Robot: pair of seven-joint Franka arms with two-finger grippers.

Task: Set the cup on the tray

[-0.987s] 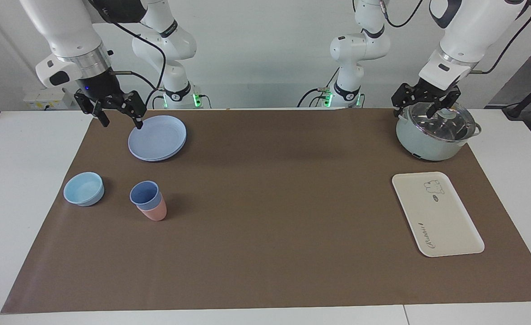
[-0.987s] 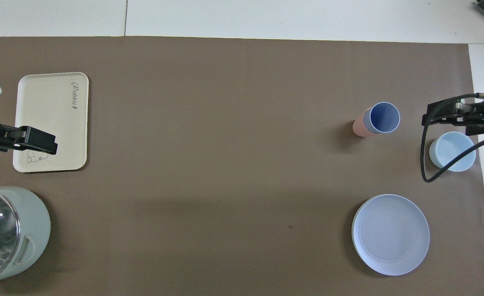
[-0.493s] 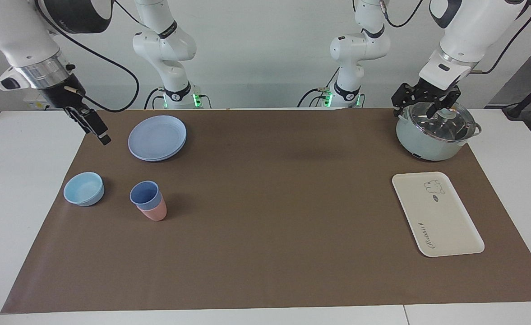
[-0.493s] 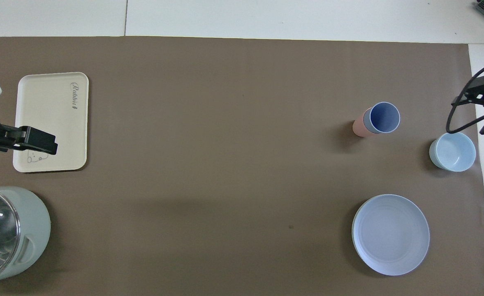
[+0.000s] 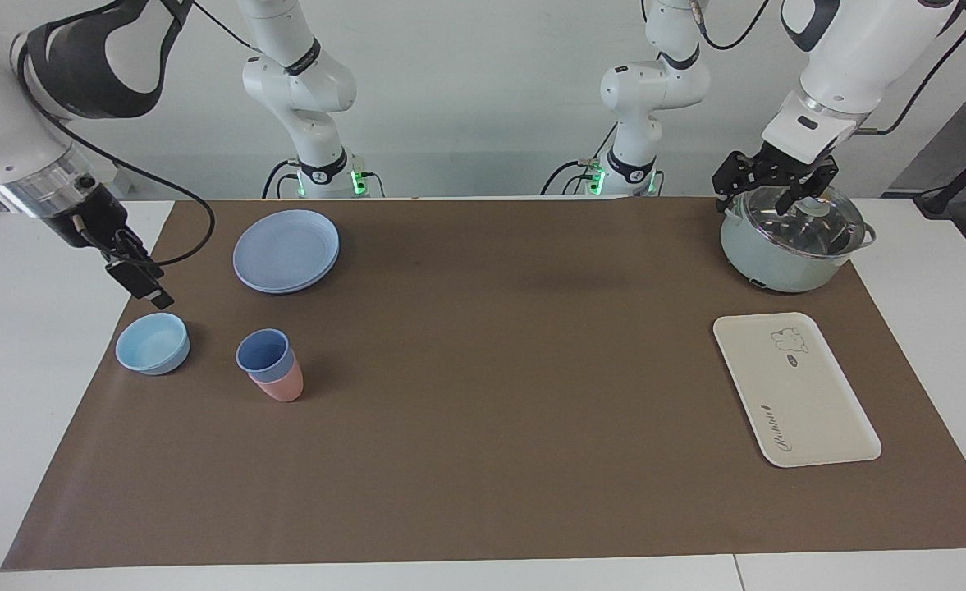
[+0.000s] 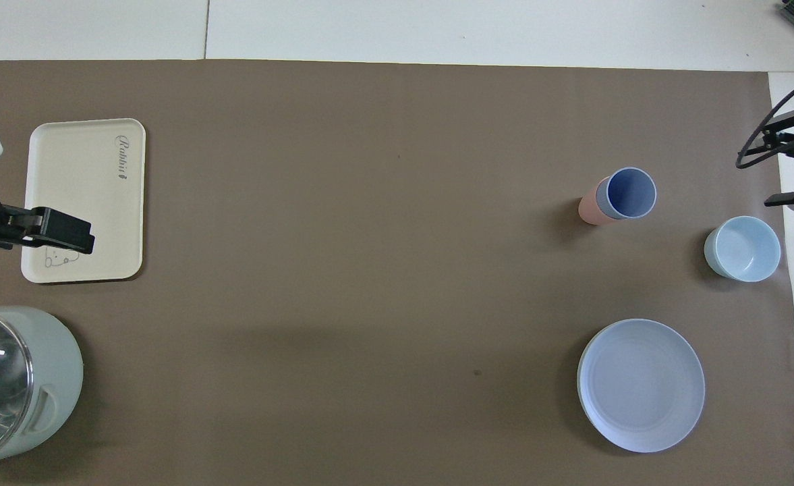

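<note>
Hovering at the right arm's end of the table, the right gripper (image 5: 144, 283) hangs over the mat edge just above the low light-blue bowl (image 5: 153, 343); in the overhead view its 2 fingers (image 6: 789, 121) stand wide apart, holding nothing and touching nothing. The left gripper (image 5: 774, 176) is high above the table by the tray and the pale-green pot (image 5: 790, 240); spread cannot be told, and nothing is seen in its grasp.

The small periwinkle-blue plastic tumbler (image 5: 264, 354) sits nested inside a pink cup (image 5: 282, 386) of the same shape, the pair standing upright on the brown mat (image 5: 483, 460), beside the bowl and farther from the robots than the round blue plate (image 5: 286, 249). The flat cream-white rectangular tray (image 5: 794, 387) lies well apart, at the left arm's end, farther from the robots than the pot, with nothing on it. Tray markings: a small bear drawing at the corner nearer the robots, and dark script lettering reading roughly "Rabbit" (image 6: 121, 157).
</note>
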